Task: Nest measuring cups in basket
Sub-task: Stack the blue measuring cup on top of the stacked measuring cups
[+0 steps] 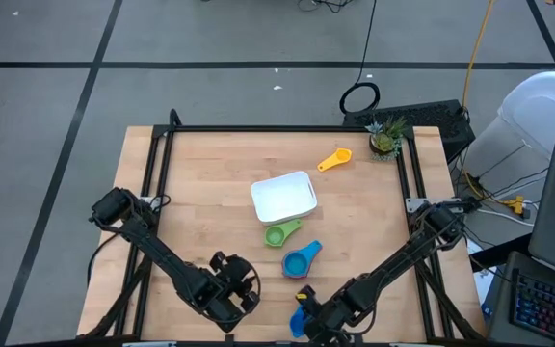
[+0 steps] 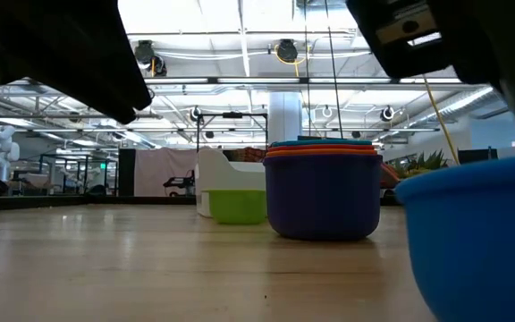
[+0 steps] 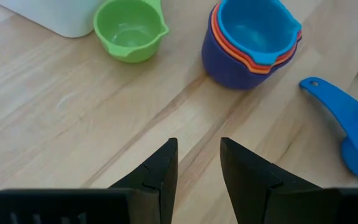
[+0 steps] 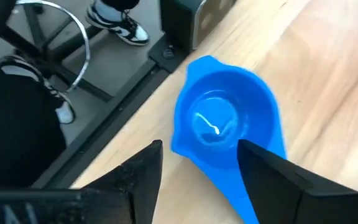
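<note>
The white basket [image 1: 282,196] sits mid-table. Just in front of it a green measuring cup [image 1: 279,233] rests on its base. Beside that stands a nested stack [image 1: 302,259]: light blue in orange in dark blue [image 3: 250,40]. A yellow cup [image 1: 335,159] lies farther back, near the plant. A blue cup [image 4: 225,124] lies by the near edge under my right gripper [image 4: 197,162]. That gripper is open, with a finger on either side of the cup's handle end. My left gripper [image 3: 199,162] hovers over bare wood near the stack, its fingers a narrow gap apart with nothing between them. My right gripper comes at the blue cup slanting down from the right side, and the cup's handle [image 4: 244,193] runs between the fingers, close to one of them [image 4: 278,180]. I cannot tell whether it touches the handle. The cup rests on the table, bowl up.
A small potted plant [image 1: 386,138] stands at the far right corner. The table's near edge and black frame rail [image 4: 135,81] run close in front of the blue cup. Bare wood lies left of the basket and on the table's left half.
</note>
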Controlling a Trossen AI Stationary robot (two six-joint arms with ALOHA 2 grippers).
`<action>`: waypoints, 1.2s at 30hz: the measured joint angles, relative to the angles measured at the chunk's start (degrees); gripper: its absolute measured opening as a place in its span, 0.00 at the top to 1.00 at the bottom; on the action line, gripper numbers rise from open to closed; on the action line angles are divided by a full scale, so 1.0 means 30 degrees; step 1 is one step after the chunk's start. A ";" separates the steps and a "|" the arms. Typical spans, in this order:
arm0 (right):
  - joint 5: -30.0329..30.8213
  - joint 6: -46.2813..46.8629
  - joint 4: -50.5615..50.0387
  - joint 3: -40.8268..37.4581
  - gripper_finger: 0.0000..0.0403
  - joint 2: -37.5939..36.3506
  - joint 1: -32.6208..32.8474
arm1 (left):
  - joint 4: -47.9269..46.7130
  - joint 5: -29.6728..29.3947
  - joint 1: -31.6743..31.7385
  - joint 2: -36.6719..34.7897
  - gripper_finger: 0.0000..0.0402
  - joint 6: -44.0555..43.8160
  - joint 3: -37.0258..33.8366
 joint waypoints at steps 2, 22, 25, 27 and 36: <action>0.0104 -0.0136 0.0017 -0.0002 0.52 0.0000 -0.0069 | 0.0012 -0.0131 -0.0016 0.0000 0.70 -0.0007 0.0000; -0.0891 -0.1553 0.0121 0.0069 0.71 0.1647 -0.0295 | 0.0835 -0.1833 -0.0073 0.0000 0.70 0.0379 0.0000; -0.0237 -0.1895 0.0340 0.0042 0.86 0.1488 -0.0283 | 0.1073 -0.1834 -0.0073 0.0000 0.70 0.0706 0.0000; 0.0252 -0.2289 0.0172 0.0020 0.96 0.1148 -0.0222 | 0.1073 -0.1841 -0.0073 -0.0006 0.70 0.0721 0.0000; 0.1578 -0.2065 -0.0239 -0.0060 1.00 -0.0551 0.0440 | 0.1147 -0.1980 -0.0051 -0.0022 0.70 0.0852 0.0000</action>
